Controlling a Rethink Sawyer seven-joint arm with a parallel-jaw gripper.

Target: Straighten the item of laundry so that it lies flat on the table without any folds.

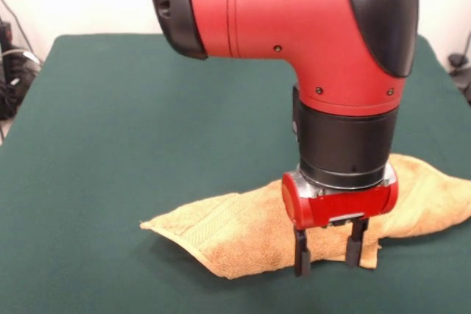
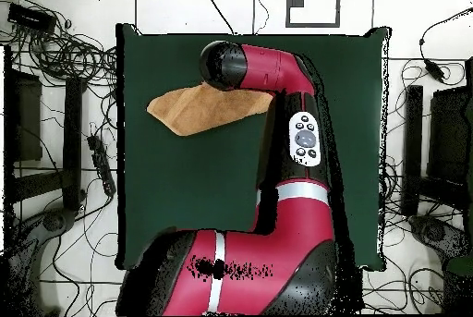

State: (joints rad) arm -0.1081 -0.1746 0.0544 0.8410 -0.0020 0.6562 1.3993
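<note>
The orange-tan terry towel (image 1: 243,233) lies folded over and bunched in a long tapered shape on the dark green table (image 1: 132,130), near its front edge. It also shows in the overhead view (image 2: 189,108), near the table's (image 2: 185,193) far left part, partly under the arm. My gripper (image 1: 329,254) hangs over the towel's front edge, with its two black fingers (image 1: 301,253) apart and nothing between them. The fingertips are just above or at the towel's surface. A woven border band shows near the towel's left point. The white label is hidden.
The red and black arm (image 1: 294,20) fills the upper middle of the front view and crosses the table in the overhead view (image 2: 291,147). Cables and equipment (image 1: 11,71) lie off the table's left and right edges.
</note>
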